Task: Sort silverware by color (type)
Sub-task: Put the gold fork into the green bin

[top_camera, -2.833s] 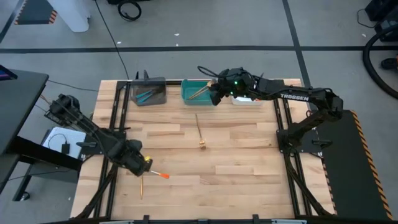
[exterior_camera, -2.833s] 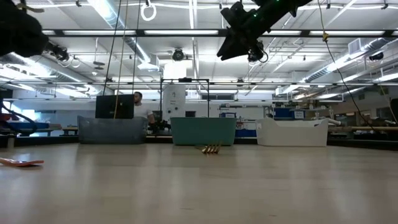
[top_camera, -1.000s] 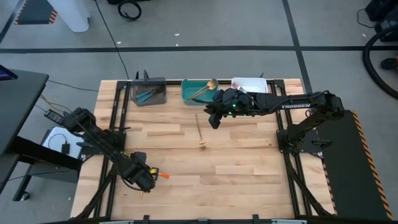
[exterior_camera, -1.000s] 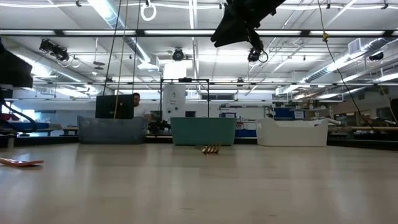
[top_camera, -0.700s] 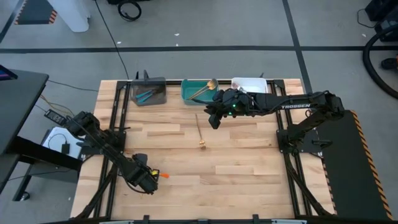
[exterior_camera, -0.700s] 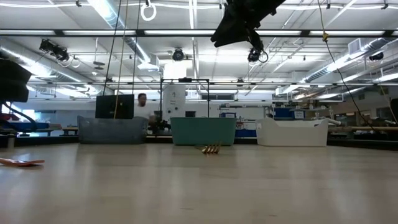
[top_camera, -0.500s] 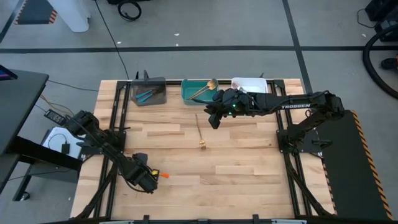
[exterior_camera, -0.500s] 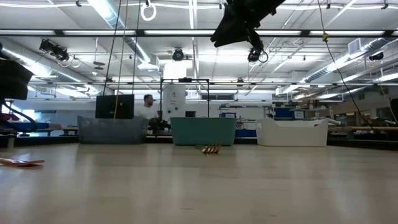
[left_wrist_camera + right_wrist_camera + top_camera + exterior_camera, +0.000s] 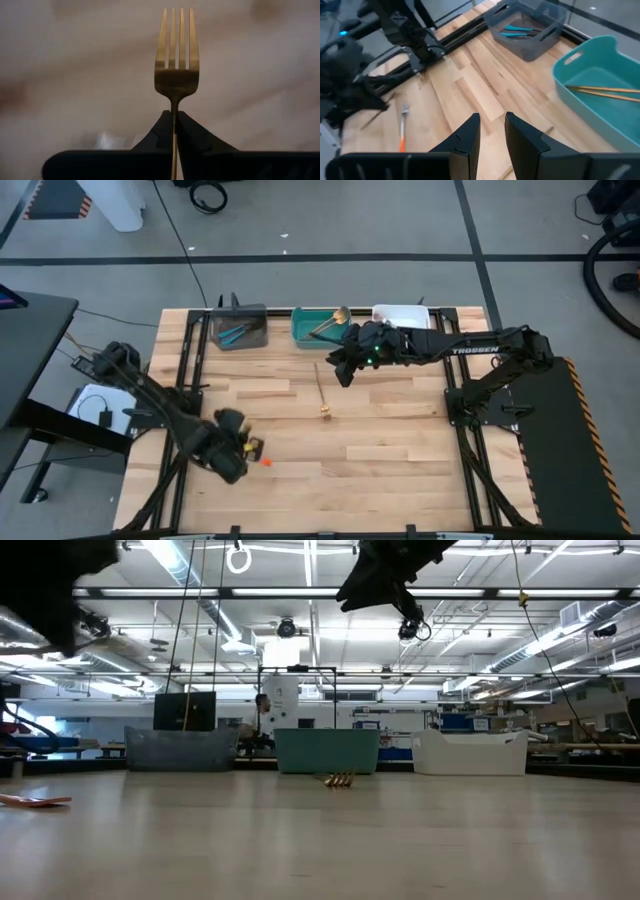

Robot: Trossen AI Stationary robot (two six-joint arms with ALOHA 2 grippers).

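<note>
In the left wrist view my left gripper [image 9: 174, 113] is shut on a gold fork [image 9: 175, 60]; in the high view this gripper [image 9: 238, 448] hangs over the table's near left part. An orange-handled utensil [image 9: 264, 461] lies flat beside it, also seen in the right wrist view as the orange-handled utensil [image 9: 402, 134]. A second gold fork [image 9: 322, 390] lies flat mid-table. My right gripper [image 9: 344, 372] hovers open above the table in front of the teal bin [image 9: 318, 326], touching nothing. My left gripper pinches the gold fork between its two fingers on the slim neck of the handle [image 9: 174, 107], just below the head. The handle runs back along the fingers and the tines stick out past the fingertips. The fork is lifted off the table.
Three bins stand along the far edge: a grey bin [image 9: 240, 330] holding blue utensils [image 9: 517, 31], the teal bin with gold utensils [image 9: 600, 90], and a white bin [image 9: 400, 315]. Bare wood spreads over the middle and near right. A person [image 9: 262, 710] shows in the room beyond.
My left gripper has risen from the table's near left area and moved slightly toward the far edge, taking the gold fork up with it. The orange-handled utensil has stayed where it lay. The person in the background has walked to the right.
</note>
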